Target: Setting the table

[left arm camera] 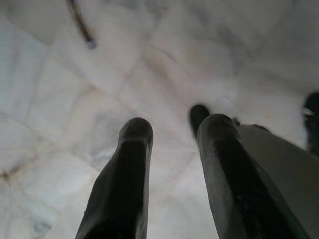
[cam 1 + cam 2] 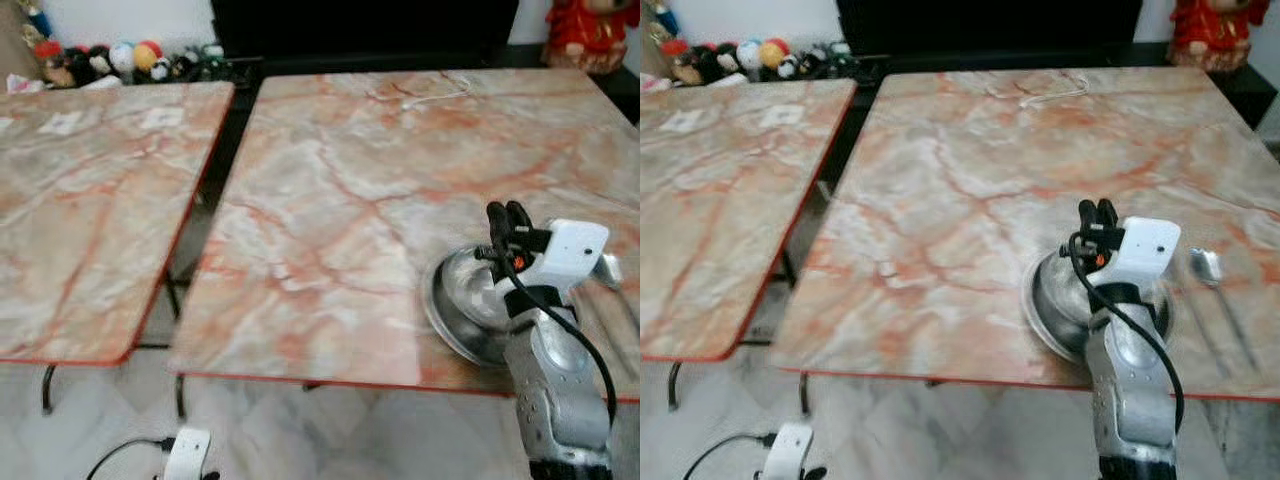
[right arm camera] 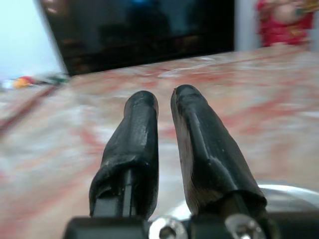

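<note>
Right claw (image 2: 1097, 212), fingers nearly together and gripping nothing, hovers over the steel bowl (image 2: 1055, 305) near the table's (image 2: 970, 170) front edge; beyond lies bare marble. Left claw (image 1: 172, 129), fingers apart, hangs above the floor.

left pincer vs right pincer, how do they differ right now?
The left pincer hangs low over the pale floor; the right pincer is raised above the metal bowl on the marble table. Left pincer fingers are spread apart; right pincer fingers are nearly together, holding nothing. Both have two black fingers.
</note>
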You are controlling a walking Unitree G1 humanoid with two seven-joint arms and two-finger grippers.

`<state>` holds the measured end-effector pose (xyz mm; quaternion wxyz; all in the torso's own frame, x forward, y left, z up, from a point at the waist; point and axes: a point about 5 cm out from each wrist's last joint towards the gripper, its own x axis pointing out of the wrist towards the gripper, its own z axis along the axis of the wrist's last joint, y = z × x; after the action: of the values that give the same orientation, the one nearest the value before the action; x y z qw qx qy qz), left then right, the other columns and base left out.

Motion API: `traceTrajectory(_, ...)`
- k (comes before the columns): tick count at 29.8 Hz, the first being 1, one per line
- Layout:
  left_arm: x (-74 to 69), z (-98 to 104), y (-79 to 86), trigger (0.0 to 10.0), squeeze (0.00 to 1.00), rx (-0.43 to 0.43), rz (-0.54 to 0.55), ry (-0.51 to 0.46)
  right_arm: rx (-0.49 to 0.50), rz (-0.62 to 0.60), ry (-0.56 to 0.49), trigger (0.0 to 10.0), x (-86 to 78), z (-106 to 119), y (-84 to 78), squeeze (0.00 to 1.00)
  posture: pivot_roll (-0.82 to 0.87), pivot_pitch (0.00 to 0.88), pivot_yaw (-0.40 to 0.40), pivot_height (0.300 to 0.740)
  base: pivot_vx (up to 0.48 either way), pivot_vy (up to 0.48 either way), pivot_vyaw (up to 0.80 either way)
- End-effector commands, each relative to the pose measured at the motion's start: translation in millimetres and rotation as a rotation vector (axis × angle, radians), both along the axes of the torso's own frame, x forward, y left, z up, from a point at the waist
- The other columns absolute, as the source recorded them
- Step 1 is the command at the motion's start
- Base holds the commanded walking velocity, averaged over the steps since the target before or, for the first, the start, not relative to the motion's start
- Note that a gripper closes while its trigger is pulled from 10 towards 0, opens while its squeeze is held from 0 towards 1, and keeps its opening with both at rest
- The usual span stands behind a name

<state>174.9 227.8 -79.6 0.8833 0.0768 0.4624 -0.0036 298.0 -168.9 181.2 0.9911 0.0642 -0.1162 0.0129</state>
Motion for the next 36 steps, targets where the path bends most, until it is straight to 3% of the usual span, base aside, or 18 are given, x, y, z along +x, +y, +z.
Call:
traceTrajectory(1, -8.9, -3.4, 3.9, 10.0, 0.00, 0.005, 0.009, 0.034, -0.012, 0.005, -0.012, 10.0, 0.2, 1.6, -0.1, 0.00, -0.18, 0.041, 0.084, 0.740, 0.000, 0.480, 0.00)
traceTrajectory(18, -11.5, -7.2, -7.1, 10.0, 0.00, -0.011, 0.025, 0.039, 0.001, 0.042, -0.024, 10.0, 7.2, 0.8, 15.4, 0.00, -0.19, 0.000, 0.072, 0.740, 0.000, 0.480, 0.00)
traceTrajectory(36, -12.8, -6.5, -2.2, 10.0, 0.00, -0.014, 0.040, 0.036, -0.015, 0.043, -0.031, 10.0, 13.0, 4.6, 18.8, 0.00, -0.22, 0.020, 0.072, 0.740, 0.000, 0.480, 0.00)
